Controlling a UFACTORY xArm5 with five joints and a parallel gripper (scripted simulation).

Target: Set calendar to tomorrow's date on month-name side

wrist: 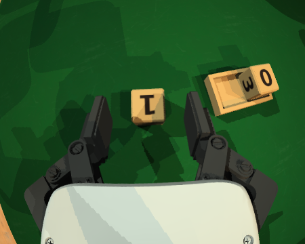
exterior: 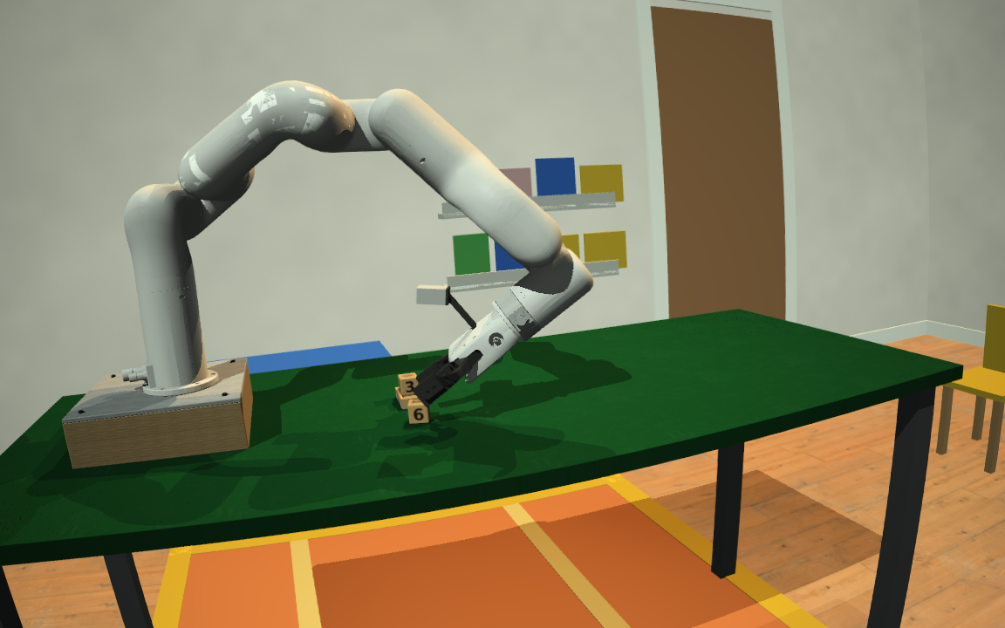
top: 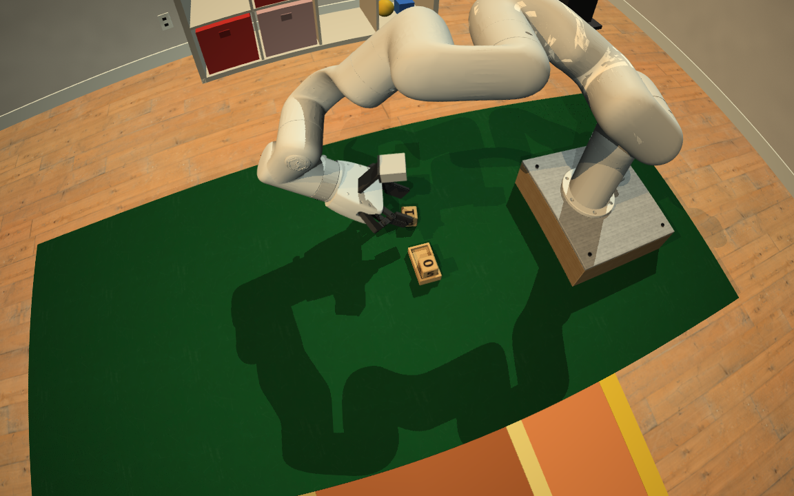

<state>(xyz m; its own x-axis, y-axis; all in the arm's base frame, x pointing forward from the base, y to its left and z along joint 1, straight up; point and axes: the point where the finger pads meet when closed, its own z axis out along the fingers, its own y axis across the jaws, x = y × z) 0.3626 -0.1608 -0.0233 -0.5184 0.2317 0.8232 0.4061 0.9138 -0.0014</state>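
- One wooden cube (wrist: 147,106) sits loose on the green table (top: 140,345), a 1 on its top face.
- The other cube (wrist: 258,80) stands in the right end of the tray (wrist: 225,92), which lies flat just right of the loose cube.
- The gripper (wrist: 148,115) hangs just behind the loose cube, jaws apart and holding nothing.

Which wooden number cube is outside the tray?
The tan wooden cube showing 1 on top, on the green table between the open tool's fingers; the other sits in the tray.

A yellow chair (exterior: 1000,373) (beside the green table (exterior: 725,374)) faces inward.
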